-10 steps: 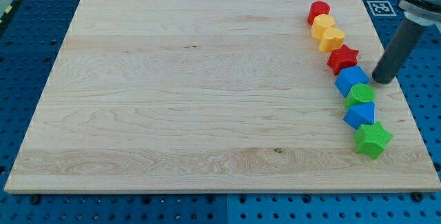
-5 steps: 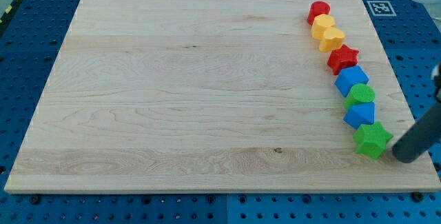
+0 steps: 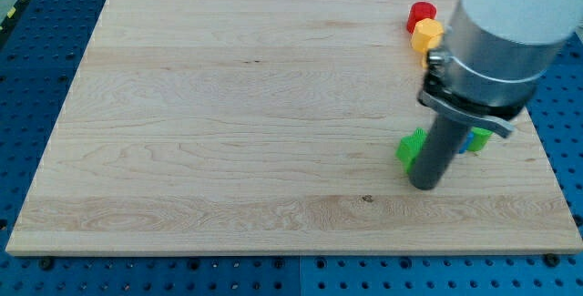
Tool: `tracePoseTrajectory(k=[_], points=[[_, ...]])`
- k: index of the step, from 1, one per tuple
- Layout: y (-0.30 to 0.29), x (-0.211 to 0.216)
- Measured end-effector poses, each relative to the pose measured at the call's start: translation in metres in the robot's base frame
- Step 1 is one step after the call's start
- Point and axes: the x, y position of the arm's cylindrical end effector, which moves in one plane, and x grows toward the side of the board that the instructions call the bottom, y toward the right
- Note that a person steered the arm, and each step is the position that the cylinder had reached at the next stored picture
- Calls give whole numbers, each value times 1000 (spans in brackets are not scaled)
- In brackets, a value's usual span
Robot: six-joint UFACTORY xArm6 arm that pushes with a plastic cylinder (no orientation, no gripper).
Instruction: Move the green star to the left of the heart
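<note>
My tip (image 3: pixel 424 183) rests on the wooden board (image 3: pixel 228 123) at the lower right. The green star (image 3: pixel 410 148) lies against the rod's left side and is partly hidden by it. The arm's body covers the yellow heart, the red star and most of the blue and green blocks. A red block (image 3: pixel 420 13) and a yellow block (image 3: pixel 425 34) show at the upper right. A sliver of a blue block (image 3: pixel 466 143) and a green block (image 3: pixel 481 137) peeks out to the right of the rod.
The board lies on a blue perforated table (image 3: pixel 36 77). The board's right edge (image 3: pixel 547 164) is well off to the rod's right.
The rod swung from the right of the block row down past the green star, then to the left. The green star has been pushed left out of the row.
</note>
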Motion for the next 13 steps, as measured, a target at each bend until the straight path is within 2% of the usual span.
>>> tracePoseTrajectory(k=[1, 2, 4, 7, 11, 13], points=[[-9, -26], [-13, -32], [16, -15], [14, -58], [-78, -140], [-30, -111]])
